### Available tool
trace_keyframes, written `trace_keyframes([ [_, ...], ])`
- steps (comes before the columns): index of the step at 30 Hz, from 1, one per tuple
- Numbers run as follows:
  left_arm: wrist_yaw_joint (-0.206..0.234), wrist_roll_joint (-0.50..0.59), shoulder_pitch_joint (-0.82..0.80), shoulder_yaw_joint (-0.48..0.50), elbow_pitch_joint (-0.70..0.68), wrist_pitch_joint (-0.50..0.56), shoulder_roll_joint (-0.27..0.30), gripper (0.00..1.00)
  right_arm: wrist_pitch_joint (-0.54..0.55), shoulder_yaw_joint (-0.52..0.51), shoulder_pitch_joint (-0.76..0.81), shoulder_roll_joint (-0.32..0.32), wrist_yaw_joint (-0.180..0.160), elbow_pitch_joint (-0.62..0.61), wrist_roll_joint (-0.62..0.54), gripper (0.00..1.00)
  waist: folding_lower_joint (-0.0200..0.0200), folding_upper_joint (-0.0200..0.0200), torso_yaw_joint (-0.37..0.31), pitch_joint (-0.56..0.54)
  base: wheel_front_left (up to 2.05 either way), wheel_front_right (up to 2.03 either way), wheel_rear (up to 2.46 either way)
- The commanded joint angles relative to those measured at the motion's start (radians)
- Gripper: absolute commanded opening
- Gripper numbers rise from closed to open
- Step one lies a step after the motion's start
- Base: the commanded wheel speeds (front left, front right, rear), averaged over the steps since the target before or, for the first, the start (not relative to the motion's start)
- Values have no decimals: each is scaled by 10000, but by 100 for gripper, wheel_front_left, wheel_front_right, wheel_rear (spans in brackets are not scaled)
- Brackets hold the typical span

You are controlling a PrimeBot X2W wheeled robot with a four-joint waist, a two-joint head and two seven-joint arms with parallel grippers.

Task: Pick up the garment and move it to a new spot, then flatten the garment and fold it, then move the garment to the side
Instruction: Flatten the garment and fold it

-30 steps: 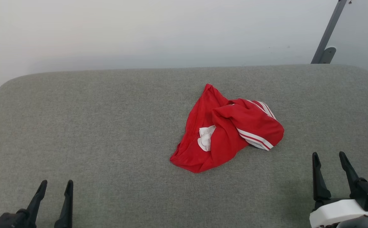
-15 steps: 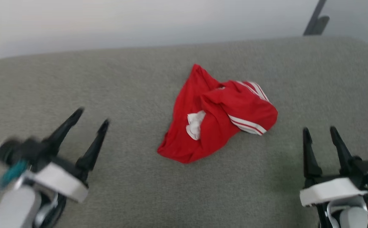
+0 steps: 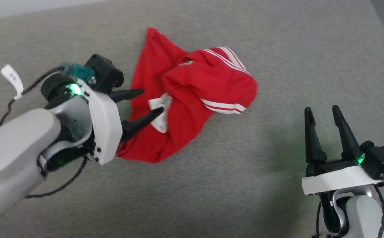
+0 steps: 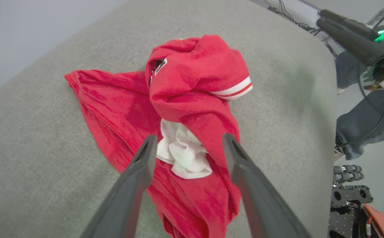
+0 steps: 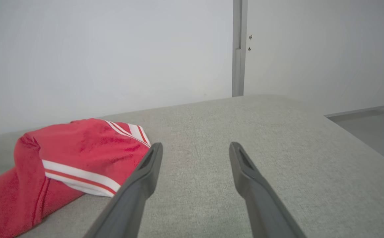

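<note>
Jaws of left end effector (image 3: 152, 99), reaching sideways, gape over garment (image 3: 195, 82); right end effector (image 3: 321, 108) likewise spread.

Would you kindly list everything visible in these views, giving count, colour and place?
Garment: one, red with white patch and striped trim, crumpled mid-surface.
Padded surface: one, grey fabric, beneath the garment.
Wall: one, pale, behind the surface.
Post: one, grey, against the wall.
Person's legs, apparently: two, blue denim, beyond the surface's edge.
Left gripper: one, dark, open, straddling the garment's white patch.
Right gripper: one, dark, open, apart to the garment's right.
</note>
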Motion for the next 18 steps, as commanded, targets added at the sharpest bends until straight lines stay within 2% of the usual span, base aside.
trace_keyframes([
  [1,22,-217,-364,-309,178,189,114,100,-16,76,-140,16,-7,-65,107,100,-1,0,-678,593,0,0,0],
  [5,22,-584,-1019,-945,760,810,221,100,-18,213,-173,15,-7,-140,367,100,-1,0,-1082,784,0,0,0],
  [14,22,-850,-867,-1106,1102,1496,437,99,-16,211,-15,15,-7,-198,499,100,-1,0,-1376,836,0,0,0],
  [15,22,-926,-821,-1107,1108,1466,425,82,-16,194,-33,13,-7,-187,486,100,-1,0,-1365,814,0,0,0],
  [17,22,-944,-783,-1109,1086,1528,392,59,-16,233,-95,15,-7,-191,436,100,-1,0,-1344,774,0,0,0],
  [18,22,-1009,-757,-1110,1077,1624,378,43,-16,257,-122,15,-7,-194,410,100,-1,0,-1332,757,0,0,0],
])
